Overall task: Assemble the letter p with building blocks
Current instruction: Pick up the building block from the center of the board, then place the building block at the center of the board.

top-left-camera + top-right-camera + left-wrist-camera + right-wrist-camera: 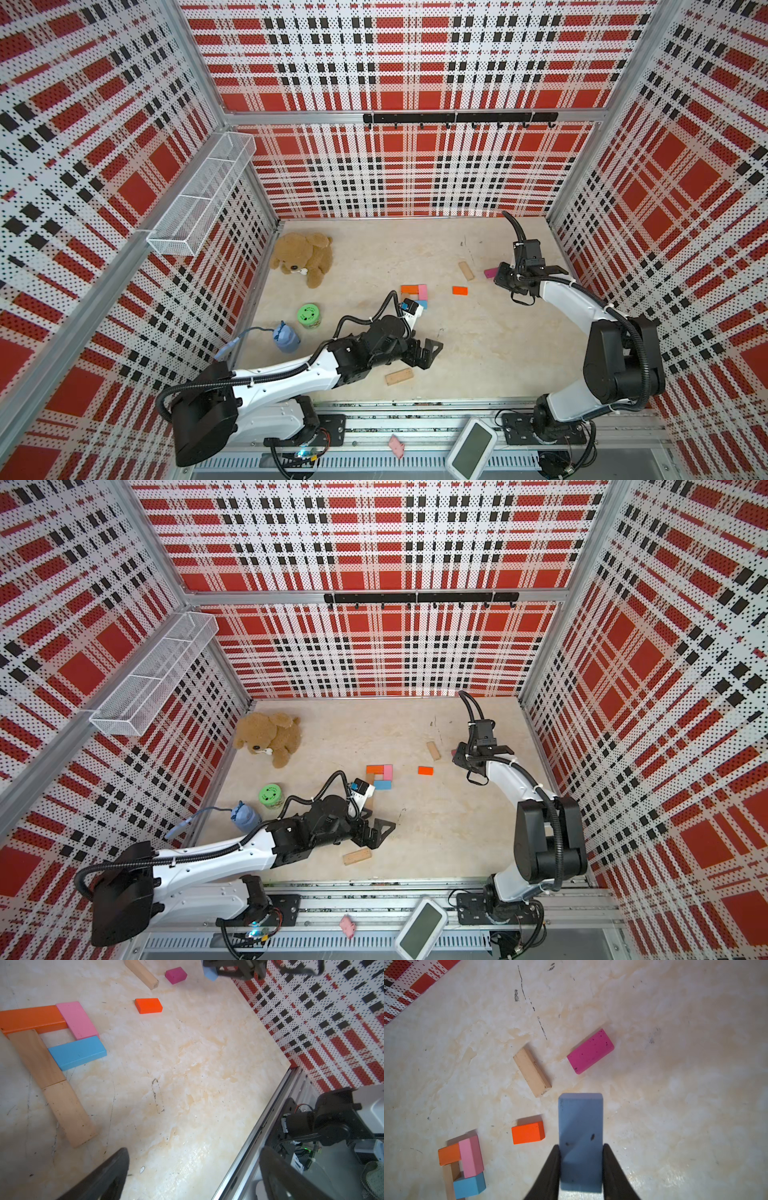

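The blocks are seen as small flat bricks with square edges. A long orange block (pixel 31 1018), a pink block (pixel 77 1020) and a light blue block (pixel 77 1052) are joined into a loop. Two wooden blocks (pixel 36 1057) are laid end to end as a stem beside it, so that a letter p is formed in the middle of the bench (pixel 478 353). A second blue block (pixel 580 1126) is clamped by its long sides between the narrowed jaws of the right gripper (pixel 581 1148), well to the right of the letter. Near it, a magenta block (pixel 590 1051), a loose wooden block (pixel 532 1075) and a short orange block (pixel 527 1132) are scattered apart from one another. The left gripper (pixel 193 1176) is spread wide and nothing is held in it. A last wooden block (pixel 399 376) is found just beside it, towards the front. The bench is pale, marbled and scuffed, and is enclosed by perforated plaid walls (pixel 415 166) in red, white and black. A teddy bear (pixel 303 257) and a green can (pixel 309 316) are placed at its left side.
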Motion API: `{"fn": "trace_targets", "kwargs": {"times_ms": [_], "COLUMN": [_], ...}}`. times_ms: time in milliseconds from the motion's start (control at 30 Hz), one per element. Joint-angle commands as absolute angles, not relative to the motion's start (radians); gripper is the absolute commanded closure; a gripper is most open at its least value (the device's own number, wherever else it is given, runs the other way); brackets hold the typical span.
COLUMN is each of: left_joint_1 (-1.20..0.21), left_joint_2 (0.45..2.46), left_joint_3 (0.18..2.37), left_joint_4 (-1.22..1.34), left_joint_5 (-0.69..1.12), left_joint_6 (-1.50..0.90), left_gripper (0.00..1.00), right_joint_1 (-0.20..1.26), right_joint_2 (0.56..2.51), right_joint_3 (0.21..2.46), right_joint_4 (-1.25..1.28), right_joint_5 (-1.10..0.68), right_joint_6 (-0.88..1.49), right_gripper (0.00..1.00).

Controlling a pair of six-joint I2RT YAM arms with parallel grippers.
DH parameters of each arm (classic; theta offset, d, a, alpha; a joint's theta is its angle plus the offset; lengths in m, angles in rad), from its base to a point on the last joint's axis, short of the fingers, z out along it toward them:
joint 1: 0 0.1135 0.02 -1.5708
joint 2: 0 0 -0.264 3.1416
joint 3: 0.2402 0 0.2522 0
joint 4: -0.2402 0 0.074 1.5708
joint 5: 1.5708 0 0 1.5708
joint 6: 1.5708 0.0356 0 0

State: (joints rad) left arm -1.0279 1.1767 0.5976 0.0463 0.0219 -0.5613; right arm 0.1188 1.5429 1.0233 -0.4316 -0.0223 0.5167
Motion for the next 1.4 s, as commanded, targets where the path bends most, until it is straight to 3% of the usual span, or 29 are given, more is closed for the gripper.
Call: {"fn": "trace_targets", "kwargs": {"times_ms": [0, 200, 300, 967, 1367], "left_joint_1": [-1.050, -1.072, -1.069, -0.991, -0.991], "left_joint_2": [1.173, 1.250, 1.261, 1.256, 1.255], "left_joint_3": [0.606, 0.703, 0.714, 0.635, 0.635], "left_joint_4": [0.111, 0.036, 0.023, 0.072, 0.074], "left_joint_5": [-0.001, -0.083, -0.127, -0.020, -0.013], "left_joint_6": [-0.617, -0.707, -0.680, -0.560, -0.555], "left_gripper": [0.01, 0.01, 0.01, 0.01, 0.01], "right_joint_1": [0.144, 0.221, 0.229, 0.309, 0.332], "right_joint_2": [1.520, 1.584, 1.629, 1.768, 1.792], "right_joint_3": [0.974, 0.978, 0.985, 1.063, 1.078], "right_joint_4": [-0.389, -0.394, -0.383, -0.426, -0.442], "right_joint_5": [-0.047, 0.065, 0.038, 0.098, 0.106], "right_joint_6": [0.572, 0.543, 0.536, 0.412, 0.392], "right_gripper": [0.79, 0.79, 0.79, 0.75, 0.62]}}
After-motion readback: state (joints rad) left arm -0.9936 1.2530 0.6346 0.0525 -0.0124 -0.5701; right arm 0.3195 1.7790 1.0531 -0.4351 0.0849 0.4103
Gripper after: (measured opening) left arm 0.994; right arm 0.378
